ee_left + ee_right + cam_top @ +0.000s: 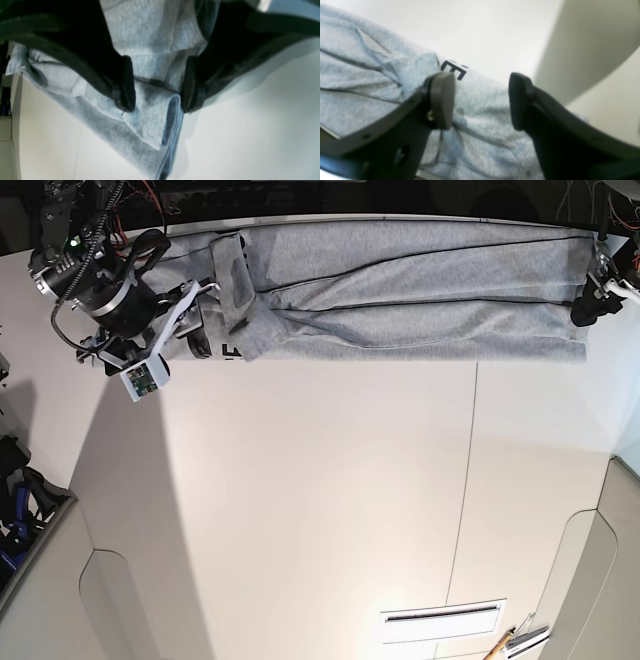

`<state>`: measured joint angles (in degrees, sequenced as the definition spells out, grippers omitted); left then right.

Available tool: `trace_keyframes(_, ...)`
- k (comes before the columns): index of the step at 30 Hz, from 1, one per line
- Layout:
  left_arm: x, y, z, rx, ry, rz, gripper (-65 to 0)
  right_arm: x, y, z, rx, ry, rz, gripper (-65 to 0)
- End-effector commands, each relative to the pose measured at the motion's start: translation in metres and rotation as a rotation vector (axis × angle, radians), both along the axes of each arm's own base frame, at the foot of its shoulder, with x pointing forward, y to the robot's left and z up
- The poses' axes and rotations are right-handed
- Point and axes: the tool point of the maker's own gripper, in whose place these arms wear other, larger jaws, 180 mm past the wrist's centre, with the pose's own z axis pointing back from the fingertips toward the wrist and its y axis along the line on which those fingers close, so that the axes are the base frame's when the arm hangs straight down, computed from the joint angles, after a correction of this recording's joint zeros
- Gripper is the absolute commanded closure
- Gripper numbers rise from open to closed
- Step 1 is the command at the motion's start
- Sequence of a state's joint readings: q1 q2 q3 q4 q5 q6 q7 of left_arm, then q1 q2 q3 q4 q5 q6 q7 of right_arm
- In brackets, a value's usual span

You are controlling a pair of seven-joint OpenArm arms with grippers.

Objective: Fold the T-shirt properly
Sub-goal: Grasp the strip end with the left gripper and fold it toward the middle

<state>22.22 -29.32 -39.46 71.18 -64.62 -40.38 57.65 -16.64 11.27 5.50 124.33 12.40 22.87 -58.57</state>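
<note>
The grey T-shirt (400, 290) lies folded into a long band along the far edge of the white table (320, 500). My right gripper (205, 330) is at the band's left end. In the right wrist view it (481, 100) is open, with its fingers spread over crumpled cloth (370, 82) next to a black letter (453, 70). My left gripper (585, 310) is at the band's right end. In the left wrist view it (157, 107) is open, with its fingers (127, 85) straddling a folded edge of the shirt (155, 112) that lies on the table.
A seam (465, 480) runs across the table. A slotted vent (440, 617) and small tools (515, 642) sit at the near edge. Dark gear (20, 490) stands off the table's left side. The table's rounded near corners drop off at both sides.
</note>
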Motion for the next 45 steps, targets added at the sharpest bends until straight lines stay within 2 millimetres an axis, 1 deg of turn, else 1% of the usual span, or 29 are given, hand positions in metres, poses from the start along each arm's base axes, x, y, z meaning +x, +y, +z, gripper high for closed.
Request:
trace_keyframes(1, -0.011, 0.001, -0.005, 0.013, 0.065, -0.028, -34.9, 0.005, 0.001, 0.009, 0.012, -0.038, 0.001, -34.0)
trace_keyframes(5, -0.013, -0.001, -0.007, 0.008, 0.07, -0.028, -34.9, 0.005, 0.001, 0.009, 0.012, -0.038, 0.002, -34.0)
trace_keyframes(15, -0.016, -0.013, -0.014, -0.024, 0.071, -0.018, -34.8, 0.006, 0.002, 0.01, 0.015, -0.045, 0.002, -34.0)
trace_keyframes(18, -0.016, -0.013, -0.015, -0.025, 0.071, -0.017, -32.8, 0.006, 0.002, 0.01, 0.016, -0.048, 0.002, -34.0)
trace_keyframes(19, -0.016, -0.013, -0.014, -0.024, 0.068, -0.015, -30.4, 0.006, 0.002, 0.01, 0.016, -0.048, 0.002, -34.0)
trace_keyframes(21, -0.014, -0.012, -0.013, -0.021, 0.058, -0.01, -22.6, 0.006, 0.002, 0.01, 0.016, -0.048, 0.002, -34.0)
trace_keyframes(25, -0.007, -0.01, -0.009, -0.024, 0.019, 0.01, -0.1, 0.006, 0.002, 0.01, 0.017, -0.047, 0.001, -34.0)
trace_keyframes(28, 0.001, -0.012, -0.001, -0.054, -0.028, 0.024, 0.0, 0.007, -0.002, 0.01, 0.015, -0.045, -0.027, -34.0)
trace_keyframes(30, 0.007, -0.015, 0.007, -0.056, -0.055, 0.013, 0.0, 0.009, -0.01, 0.009, -0.014, -0.046, -0.066, -34.0)
trace_keyframes(32, 0.014, -0.022, 0.018, -0.066, -0.084, -0.019, 0.0, 0.011, -0.022, 0.007, -0.063, -0.05, -0.113, -34.0)
trace_keyframes(36, 0.033, -0.053, 0.057, -0.159, -0.185, -0.122, 0.0, 0.012, -0.046, 0.007, -0.137, -0.053, -0.191, -34.0)
trace_keyframes(37, 0.036, -0.063, 0.068, -0.184, -0.208, -0.158, 0.0, 0.011, -0.054, 0.007, -0.154, -0.046, -0.222, -34.0)
trace_keyframes(38, 0.035, -0.072, 0.074, -0.191, -0.211, -0.198, 0.0, 0.01, -0.065, 0.007, -0.17, -0.037, -0.257, -34.0)
trace_keyframes(39, 0.033, -0.08, 0.076, -0.184, -0.197, -0.241, 0.0, 0.008, -0.075, 0.007, -0.181, -0.032, -0.293, -34.0)
trace_keyframes(41, 0.036, -0.094, 0.085, -0.174, -0.223, -0.285, 0.0, 0.005, -0.097, 0.009, -0.2, -0.031, -0.359, -34.0)
trace_keyframes(43, 0.038, -0.11, 0.093, -0.181, -0.262, -0.303, 0.0, 0.002, -0.121, 0.011, -0.222, -0.03, -0.428, -34.0)
trace_keyframes(45, 0.04, -0.125, 0.098, -0.198, -0.299, -0.307, 0.0, -0.002, -0.14, 0.01, -0.219, -0.02, -0.485, -34.0)
